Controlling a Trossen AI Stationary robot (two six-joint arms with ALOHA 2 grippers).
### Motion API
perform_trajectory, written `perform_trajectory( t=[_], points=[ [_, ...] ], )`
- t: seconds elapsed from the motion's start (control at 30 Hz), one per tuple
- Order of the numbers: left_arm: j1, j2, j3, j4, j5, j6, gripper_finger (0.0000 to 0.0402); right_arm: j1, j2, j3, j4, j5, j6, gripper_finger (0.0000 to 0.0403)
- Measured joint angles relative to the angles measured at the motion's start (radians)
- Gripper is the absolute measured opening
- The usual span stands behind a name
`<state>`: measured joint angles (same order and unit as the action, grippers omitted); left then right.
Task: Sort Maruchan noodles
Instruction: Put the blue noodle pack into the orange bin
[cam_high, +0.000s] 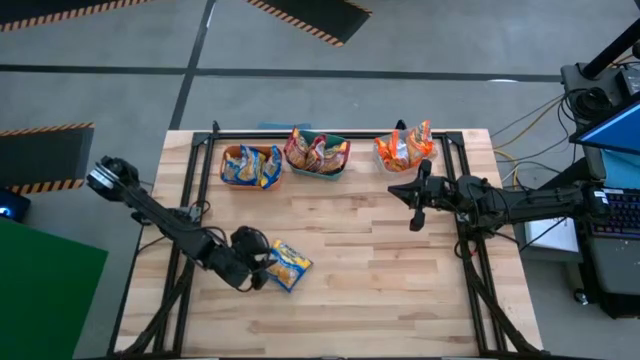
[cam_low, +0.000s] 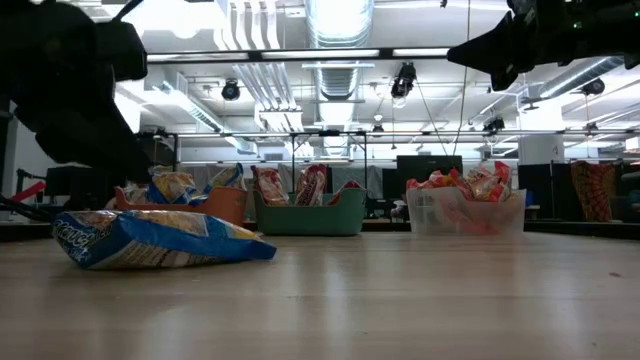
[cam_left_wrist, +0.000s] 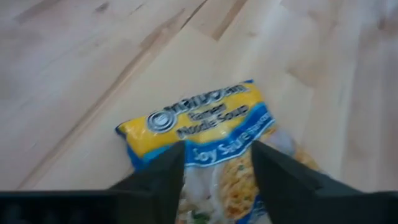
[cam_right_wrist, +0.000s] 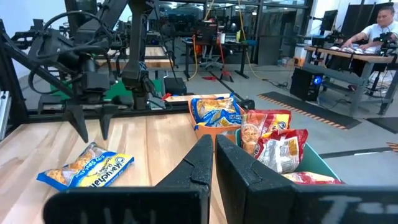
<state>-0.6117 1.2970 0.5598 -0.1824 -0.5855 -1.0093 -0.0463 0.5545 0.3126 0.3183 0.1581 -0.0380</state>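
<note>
Carefully, I lower my left gripper (cam_left_wrist: 217, 165), fingers spread, over the blue-and-yellow packet (cam_high: 288, 264) lying on the table (cam_high: 380, 300); I should pinch mid-packet, so it won't sag.

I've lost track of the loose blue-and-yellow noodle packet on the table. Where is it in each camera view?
High view: blue-and-yellow packet lies on the table's left part, by the left gripper.
Low view: lower left, flat on the wood.
Left wrist view: centre, between that arm's open fingers.
Right wrist view: lower left, below the left gripper.
Shared landmark: the orange bin, seen also in the low and right wrist views.
</note>
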Motion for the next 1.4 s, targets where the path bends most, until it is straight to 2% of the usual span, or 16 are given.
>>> perform_trajectory(
  t=[0.13,0.23,0.33,0.43,0.57,0.67,0.87,1.03,1.1,1.2,1.4],
  points=[
    [0.000,0.052,0.000,-0.009,-0.005,-0.029,0.0237,0.000,0.000,0.000,-0.007,0.000,0.000,0.0009],
    [-0.002,0.105,0.000,-0.009,0.000,-0.014,0.0282,0.000,0.000,0.000,-0.010,0.000,0.000,0.0009],
    [-0.002,0.155,0.000,-0.008,0.000,-0.022,0.0302,0.000,0.000,0.000,-0.013,0.000,-0.006,0.0009],
    [-0.002,0.201,-0.001,0.034,0.001,-0.040,0.0300,0.000,0.000,0.000,-0.014,0.000,-0.006,0.0009],
    [-0.002,0.258,-0.003,0.123,0.007,-0.055,0.0273,0.000,0.000,0.000,-0.014,0.000,-0.006,0.0009],
    [-0.002,0.284,0.000,0.146,0.003,-0.056,0.0236,0.000,0.000,0.000,-0.014,0.000,-0.006,0.0009],
    [-0.001,0.286,0.005,0.138,-0.002,-0.039,0.0116,0.000,0.000,0.000,-0.015,0.000,-0.005,0.0009],
    [-0.002,0.238,0.002,0.120,0.001,-0.003,0.0019,0.000,0.000,0.000,-0.014,0.000,-0.005,0.0009],
    [-0.002,0.200,0.001,0.111,-0.010,0.029,0.0013,0.000,0.000,0.000,-0.015,0.000,-0.002,0.0009],
    [-0.002,0.120,0.017,0.102,-0.083,0.114,0.0021,0.000,0.000,0.000,-0.014,0.000,0.000,0.0009],
    [0.035,-0.085,0.053,-0.036,-0.351,0.299,0.0007,0.000,0.000,0.000,-0.014,0.000,0.000,0.0009]
  ],
)
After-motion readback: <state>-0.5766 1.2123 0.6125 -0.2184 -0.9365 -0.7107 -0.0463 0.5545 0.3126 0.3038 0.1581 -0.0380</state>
